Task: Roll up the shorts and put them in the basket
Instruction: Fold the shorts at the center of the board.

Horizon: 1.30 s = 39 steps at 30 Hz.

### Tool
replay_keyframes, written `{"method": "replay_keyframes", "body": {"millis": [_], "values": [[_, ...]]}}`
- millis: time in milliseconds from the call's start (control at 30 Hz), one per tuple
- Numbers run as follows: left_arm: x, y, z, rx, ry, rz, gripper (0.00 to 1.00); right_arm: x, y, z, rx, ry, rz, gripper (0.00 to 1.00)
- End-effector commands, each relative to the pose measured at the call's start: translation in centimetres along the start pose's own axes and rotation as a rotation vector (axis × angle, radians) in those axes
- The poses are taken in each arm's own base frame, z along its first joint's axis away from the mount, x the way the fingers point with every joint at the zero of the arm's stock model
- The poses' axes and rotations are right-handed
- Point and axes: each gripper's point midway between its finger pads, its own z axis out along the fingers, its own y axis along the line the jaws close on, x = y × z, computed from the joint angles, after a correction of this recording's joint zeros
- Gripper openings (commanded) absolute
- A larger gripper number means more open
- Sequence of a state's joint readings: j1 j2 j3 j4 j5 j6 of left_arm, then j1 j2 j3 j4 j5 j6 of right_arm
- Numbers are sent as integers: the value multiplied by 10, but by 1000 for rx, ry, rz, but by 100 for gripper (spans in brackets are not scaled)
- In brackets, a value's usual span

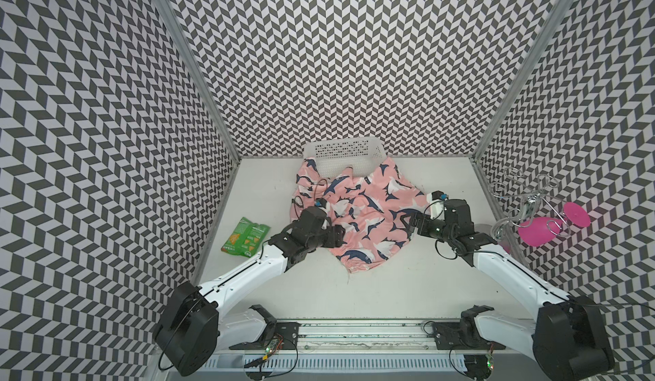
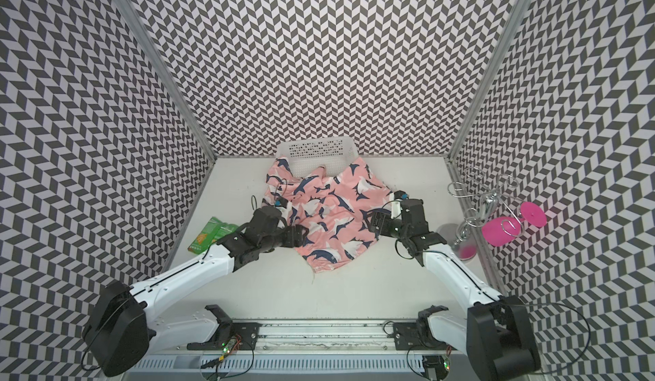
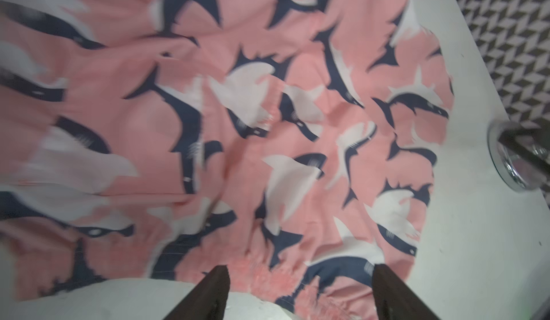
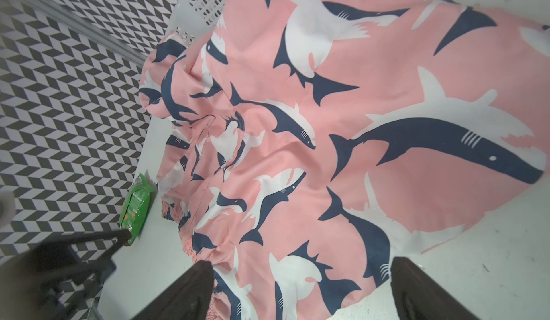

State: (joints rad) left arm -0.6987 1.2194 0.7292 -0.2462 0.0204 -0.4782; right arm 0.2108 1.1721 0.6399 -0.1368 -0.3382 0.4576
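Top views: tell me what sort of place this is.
Probably a robot test cell, not a home: chevron-patterned walls box in a white table, the left arm and right arm mount on a front rail, and the shorts lie as a prop.

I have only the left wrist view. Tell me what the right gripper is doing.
Observer: The right gripper is open, jaws straddling the edge of the shorts on its side, nothing pinched.
Operator: Report the cloth's far end.
Observer: It drapes over the near rim of a white basket at the back wall.
Operator: Name anything loose on the left.
Observer: A green snack bag lies on the table left of the shorts, not touching them.
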Motion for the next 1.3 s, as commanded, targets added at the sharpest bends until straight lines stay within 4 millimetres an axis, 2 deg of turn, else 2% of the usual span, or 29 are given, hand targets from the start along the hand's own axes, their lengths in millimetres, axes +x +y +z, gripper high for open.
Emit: {"method": "replay_keyframes", "body": {"millis": [0, 33, 67, 133, 367, 500, 667, 833, 867, 967, 1033, 1133, 1267], "values": [[25, -24, 15, 60, 47, 100, 80, -13, -5, -4, -1, -33, 45, 97], [31, -30, 21, 63, 60, 123, 82, -12, -8, -4, 2, -34, 58, 97], [36, -35, 25, 60, 71, 144, 90, -13, -10, -5, 1, -37, 67, 97], [48, -45, 37, 47, 102, 206, 91, -12, -14, -5, 4, -44, 84, 97], [91, -57, 70, -39, 221, 378, 80, -12, -23, -9, 4, -54, 126, 97], [106, -64, 74, -63, 240, 433, 77, -11, -24, -9, 1, -54, 137, 97], [116, -58, 74, -123, 248, 457, 68, -9, -30, -5, 12, -48, 150, 97], [126, -50, 68, -182, 250, 500, 55, -10, -42, 1, 35, -58, 194, 95], [128, -50, 67, -181, 254, 505, 50, -11, -44, 2, 37, -60, 201, 95], [130, -45, 64, -207, 263, 478, 26, -12, -51, 9, 51, -51, 217, 91], [125, -44, 57, -216, 257, 477, 16, -11, -60, 13, 84, -46, 232, 89], [114, -45, 44, -214, 228, 475, 7, -8, -81, 14, 155, -55, 272, 91], [107, -45, 31, -207, 209, 466, 7, -10, -99, 11, 202, -74, 315, 93]]}}
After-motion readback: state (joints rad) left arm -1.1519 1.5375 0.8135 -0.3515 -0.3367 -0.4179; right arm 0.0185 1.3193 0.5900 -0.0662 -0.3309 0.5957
